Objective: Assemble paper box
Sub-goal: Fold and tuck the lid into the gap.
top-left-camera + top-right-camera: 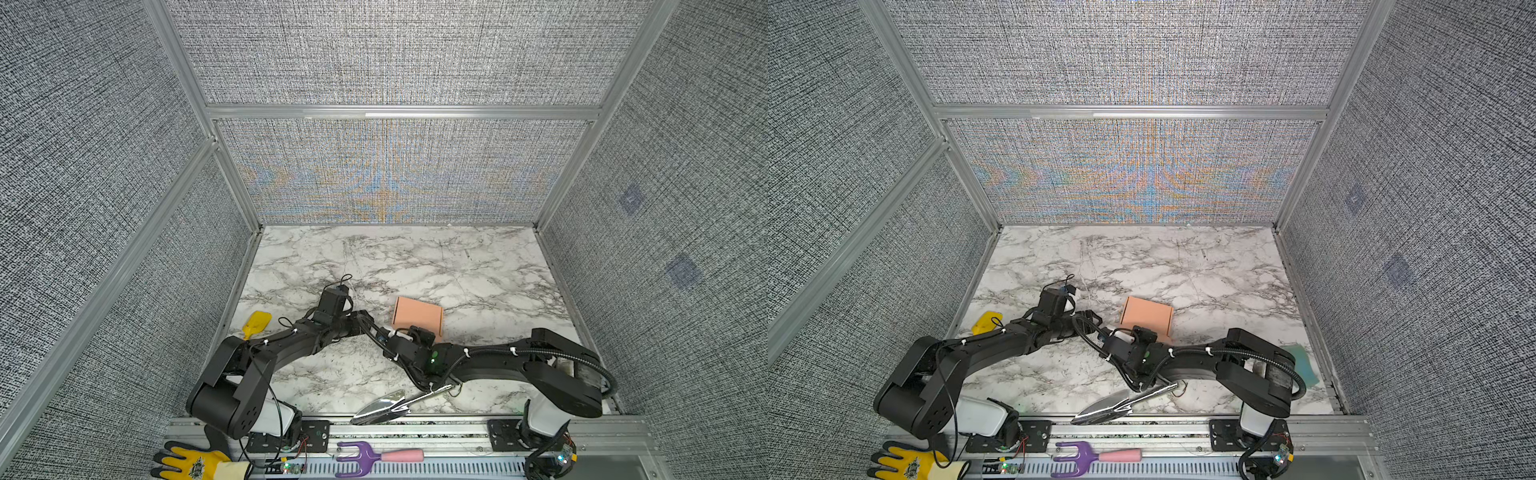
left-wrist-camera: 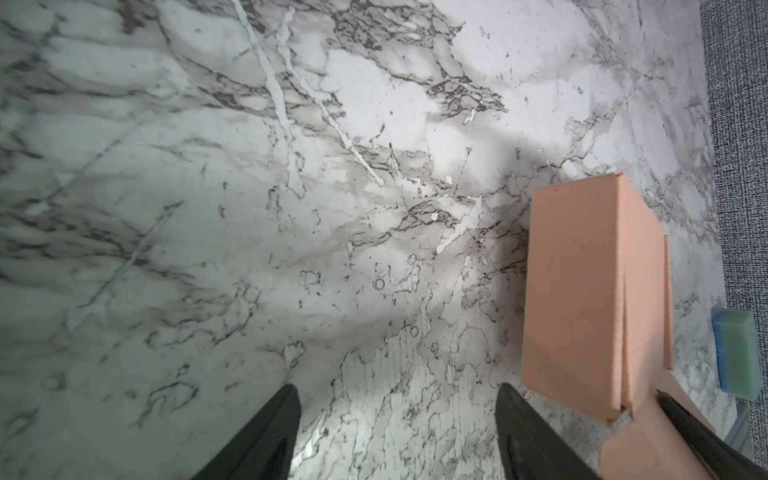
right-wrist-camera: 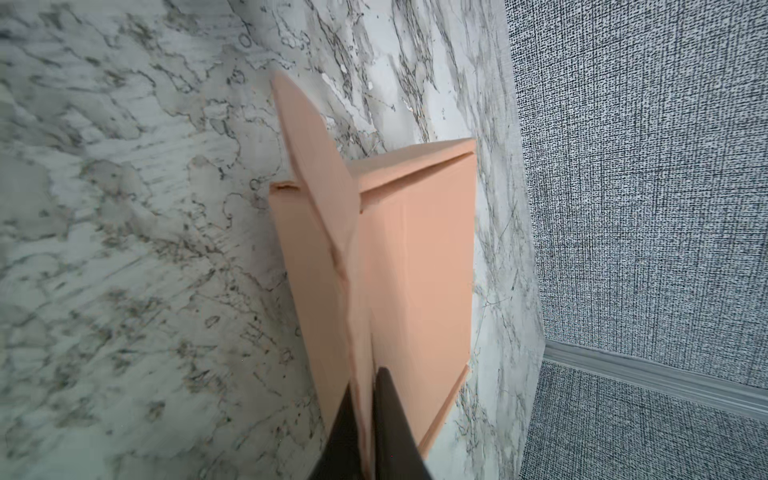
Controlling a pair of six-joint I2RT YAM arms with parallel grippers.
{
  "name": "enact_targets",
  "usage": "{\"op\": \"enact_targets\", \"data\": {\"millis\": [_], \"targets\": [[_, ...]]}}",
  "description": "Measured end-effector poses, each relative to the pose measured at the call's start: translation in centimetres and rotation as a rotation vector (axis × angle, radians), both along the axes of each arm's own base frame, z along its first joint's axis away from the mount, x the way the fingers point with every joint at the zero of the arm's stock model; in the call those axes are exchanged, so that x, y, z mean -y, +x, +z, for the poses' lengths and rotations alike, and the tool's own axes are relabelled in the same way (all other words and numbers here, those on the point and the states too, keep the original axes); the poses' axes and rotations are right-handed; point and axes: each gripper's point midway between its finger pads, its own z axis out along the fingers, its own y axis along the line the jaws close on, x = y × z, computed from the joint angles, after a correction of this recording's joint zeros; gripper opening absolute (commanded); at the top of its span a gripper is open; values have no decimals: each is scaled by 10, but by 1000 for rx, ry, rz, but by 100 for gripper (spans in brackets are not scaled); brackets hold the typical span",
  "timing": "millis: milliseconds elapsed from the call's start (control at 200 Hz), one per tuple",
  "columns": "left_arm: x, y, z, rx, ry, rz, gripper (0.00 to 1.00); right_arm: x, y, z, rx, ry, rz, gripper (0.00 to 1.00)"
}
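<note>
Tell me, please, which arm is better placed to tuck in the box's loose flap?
Right, I think. The right gripper is shut on the flap of the box, so it could fold it straight in. The left gripper stands open, empty, over the table beside the box.

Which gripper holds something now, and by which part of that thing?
The right gripper is shut on the paper box, pinching a loose flap that sticks out from it. The left gripper is open and holds nothing.

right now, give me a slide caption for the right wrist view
The right gripper shut on a loose flap of the pink paper box on the marble table.
</note>
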Motion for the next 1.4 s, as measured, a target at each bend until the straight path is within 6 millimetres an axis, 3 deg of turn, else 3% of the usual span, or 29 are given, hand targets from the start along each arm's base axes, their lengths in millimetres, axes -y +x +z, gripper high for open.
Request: {"op": "enact_targets", "data": {"millis": [165, 280, 425, 495, 680, 865, 971, 1246, 1401], "targets": [[5, 2, 1, 5, -15, -19, 77, -4, -4, -3, -33, 25, 16, 52], [7, 5, 4, 11, -15, -24, 77, -6, -8, 11, -47, 85, 28, 64], [11, 15, 16, 44, -18, -36, 77, -5, -14, 48, -67, 261, 24, 70], [12, 19, 22, 57, -19, -35, 77, 5, -9, 69, -89, 382, -30, 70], [15, 17, 37, 79, -18, -48, 74, 66, 22, 100, -169, 740, -330, 69], [30, 15, 60, 112, 34, -70, 72, 96, 21, 98, -285, 944, -524, 69], [43, 6, 64, 103, 67, -99, 69, 107, 18, 86, -338, 1003, -615, 69], [69, -18, 52, 38, 119, -130, 66, 105, 6, 52, -498, 1046, -729, 66], [73, -23, 43, 8, 145, -127, 65, 99, 0, 32, -570, 1021, -763, 62]]}}
